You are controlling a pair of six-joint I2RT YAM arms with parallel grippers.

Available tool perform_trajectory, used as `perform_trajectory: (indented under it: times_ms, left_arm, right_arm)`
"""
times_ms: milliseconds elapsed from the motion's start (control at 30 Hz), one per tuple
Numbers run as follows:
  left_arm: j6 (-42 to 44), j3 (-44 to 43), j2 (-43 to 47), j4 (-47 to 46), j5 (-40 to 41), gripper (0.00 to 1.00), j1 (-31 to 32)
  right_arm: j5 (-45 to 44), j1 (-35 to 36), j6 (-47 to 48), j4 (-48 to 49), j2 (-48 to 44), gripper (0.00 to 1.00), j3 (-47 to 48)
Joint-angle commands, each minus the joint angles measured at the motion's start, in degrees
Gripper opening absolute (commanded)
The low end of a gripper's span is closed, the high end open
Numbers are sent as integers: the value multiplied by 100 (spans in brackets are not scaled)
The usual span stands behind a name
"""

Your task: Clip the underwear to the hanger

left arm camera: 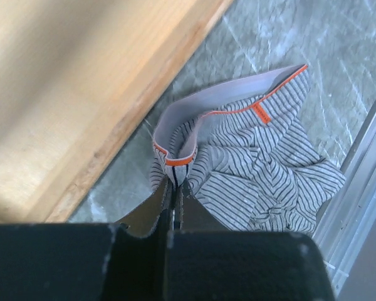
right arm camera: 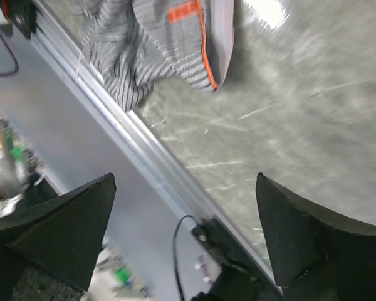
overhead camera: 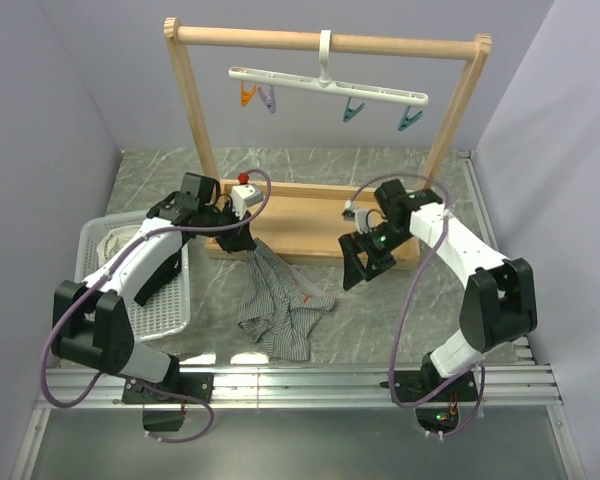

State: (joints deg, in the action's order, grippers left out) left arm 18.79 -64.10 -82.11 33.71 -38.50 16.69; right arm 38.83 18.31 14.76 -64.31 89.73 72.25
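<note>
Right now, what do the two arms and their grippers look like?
The left arm and right arm have white links with black joints and bases. A purple cable loops along each. The left gripper and right gripper have black, wedge-shaped fingers.

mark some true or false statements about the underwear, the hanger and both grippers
1. The left gripper is shut on the underwear at its waistband. True.
2. The right gripper grips the underwear too. False: its jaws stand open and empty, apart from the cloth.
3. The hanger hangs from the top bar of the wooden frame. True.
4. The underwear is clipped to the hanger. False: the clips hang empty, and the cloth trails onto the table.
</note>
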Motion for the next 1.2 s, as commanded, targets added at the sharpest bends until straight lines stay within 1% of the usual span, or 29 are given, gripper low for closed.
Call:
perform_trajectory:
  times_ms: [0,67,167,200,267,367,400,533,633,733,767,833,867,900,933,967,1033,1067,1100,1167]
  left_arm:
    - [90,98,-209,39,-149,0,10]
    - [134,186,-183,-49,-105,0,10]
    - [143,301,-157,-119,-105,0,10]
    - [125,310,-200,-128,-114,0,10]
    - [108,319,-227,-172,-114,0,10]
    - [55,345,-279,-260,-123,0,10]
    - [55,345,-314,-286,-140,0,10]
    - [2,284,-394,-295,-149,0,10]
    - [-33,266,-420,-348,-166,0,10]
    - [-77,266,-446,-400,-184,0,10]
    - [-94,257,-464,-409,-184,0,10]
    - [-129,240,-491,-427,-175,0,10]
    - [-147,222,-491,-427,-158,0,1]
    - [-156,205,-499,-418,-158,0,10]
    - [-191,178,-482,-401,-158,0,1]
    - [-209,161,-430,-392,-175,0,-8]
    - [-200,117,-351,-331,-201,0,-43]
    - [-191,56,-219,-252,-236,0,-95]
    - [-182,29,-149,-217,-437,0,-165]
    - [-95,-85,105,-120,-692,0,-490]
  right_arm:
    - [55,252,-640,515,132,100,-561]
    - [142,314,-1017,1075,123,100,-738]
    - [511,366,-1466,1822,141,100,-1098]
    - [633,402,-1468,1930,219,100,-1203]
    - [749,507,-1800,2272,307,99,-1274]
    - [758,586,-1933,2589,492,97,-1345]
    - [766,586,-1960,2651,640,93,-1328]
    - [907,613,-1986,2758,1107,87,-1169]
    - [933,639,-2004,2889,1274,85,-1151]
    - [1039,718,-2013,2951,1389,80,-1152]
    - [1056,727,-2004,2968,1389,71,-1134]
    - [1109,753,-1978,2977,1371,57,-1082]
    - [1144,753,-1960,2942,1345,48,-1055]
    - [1188,753,-1925,2890,1275,21,-959]
    - [1171,745,-1829,2759,1214,5,-915]
    - [1136,736,-1767,2679,1048,0,-862]
    - [996,684,-1548,2521,775,0,-756]
    - [934,553,-1529,2372,426,0,-739]
    - [777,473,-1364,2275,231,0,-712]
    - [601,219,-959,1863,-356,0,-634]
